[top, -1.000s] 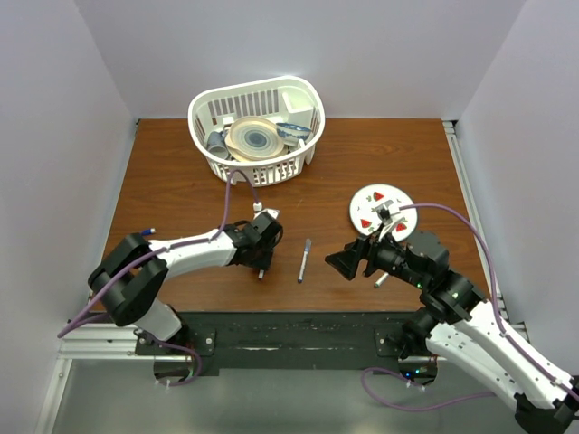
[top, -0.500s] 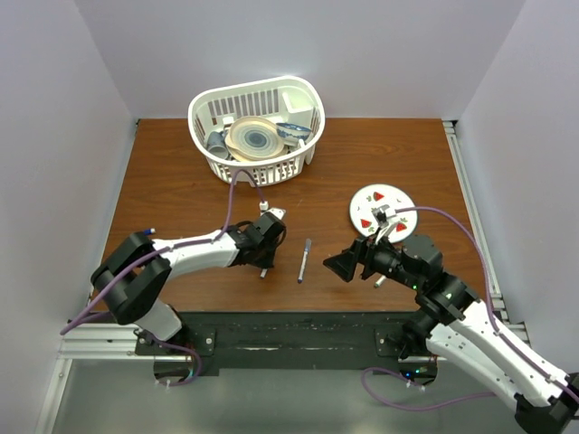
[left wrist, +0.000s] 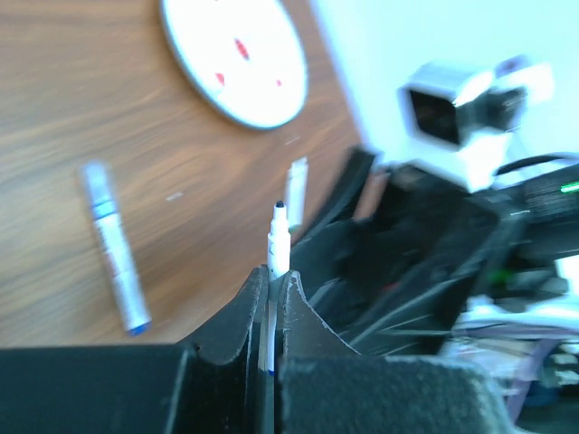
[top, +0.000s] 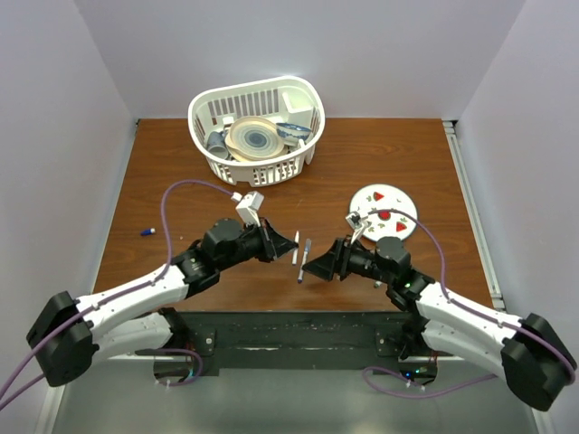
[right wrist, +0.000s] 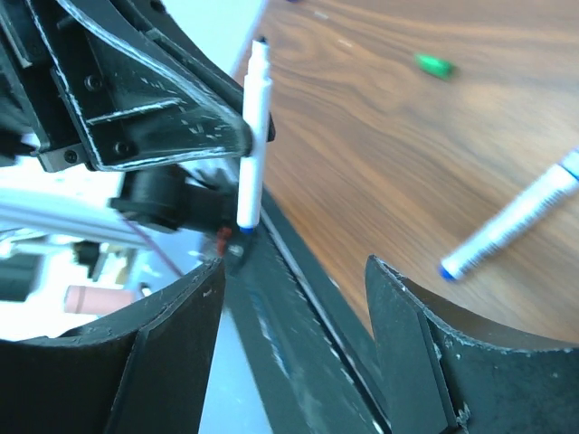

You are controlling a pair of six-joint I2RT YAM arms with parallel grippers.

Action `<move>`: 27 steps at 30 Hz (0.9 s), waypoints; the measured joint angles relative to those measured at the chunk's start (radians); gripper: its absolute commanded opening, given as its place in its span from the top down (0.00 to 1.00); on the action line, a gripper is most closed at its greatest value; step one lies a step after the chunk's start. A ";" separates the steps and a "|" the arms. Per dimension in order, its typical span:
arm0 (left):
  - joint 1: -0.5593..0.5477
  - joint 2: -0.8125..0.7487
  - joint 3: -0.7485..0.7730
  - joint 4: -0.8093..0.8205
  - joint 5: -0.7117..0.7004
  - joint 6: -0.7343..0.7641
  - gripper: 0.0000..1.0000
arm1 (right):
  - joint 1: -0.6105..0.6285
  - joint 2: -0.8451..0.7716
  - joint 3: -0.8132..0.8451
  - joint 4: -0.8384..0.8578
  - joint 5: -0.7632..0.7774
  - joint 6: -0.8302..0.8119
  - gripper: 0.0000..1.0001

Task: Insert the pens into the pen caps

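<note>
One pen (left wrist: 277, 237) is clamped between the fingers of the left hand (left wrist: 273, 280), which is closed tight on the white barrel, with the dark tip sticking out past the fingertips. In the right wrist view this pen (right wrist: 252, 136) stands nearly upright, dark tip on top and a bit of blue at its lower end. From above it is a short white stroke (top: 295, 254) at the front of the left hand (top: 288, 244), over the near middle of the desk (top: 181, 172). A second pen (top: 305, 260) lies flat on the wood just to the right of it and roughly in line with it, dark at the far end and blue at the near end; it also shows in the left wrist view (left wrist: 113, 258) and the right wrist view (right wrist: 511, 231). The right hand (right wrist: 291, 271) faces the left one with its jaws spread wide and nothing between them. From above the right hand (top: 318, 266) sits just beside the second pen; whether it touches cannot be told. A green cap (right wrist: 434, 65) lies on the desk beyond the pens, apart from both. A blue cap (top: 147, 231) lies near the left edge, well apart from the hands. A white plate (top: 398, 206) with red marks rests to the right behind the right arm, and a white basket (top: 258, 86) of dishes stands at the far side
</note>
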 measured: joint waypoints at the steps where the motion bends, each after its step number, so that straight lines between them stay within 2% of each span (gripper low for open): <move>1: -0.001 -0.013 -0.005 0.027 0.004 -0.013 1.00 | 0.005 0.011 0.000 0.035 -0.005 0.006 0.36; 6: -0.005 -0.059 -0.039 0.134 0.017 -0.082 1.00 | 0.030 0.058 0.005 0.189 -0.029 0.029 0.39; 17: -0.006 -0.082 -0.060 0.185 0.022 -0.111 1.00 | 0.082 0.111 0.038 0.277 0.001 0.032 0.63; 27: -0.010 -0.098 -0.108 0.212 0.029 -0.133 1.00 | 0.095 0.172 0.046 0.343 0.032 0.035 0.62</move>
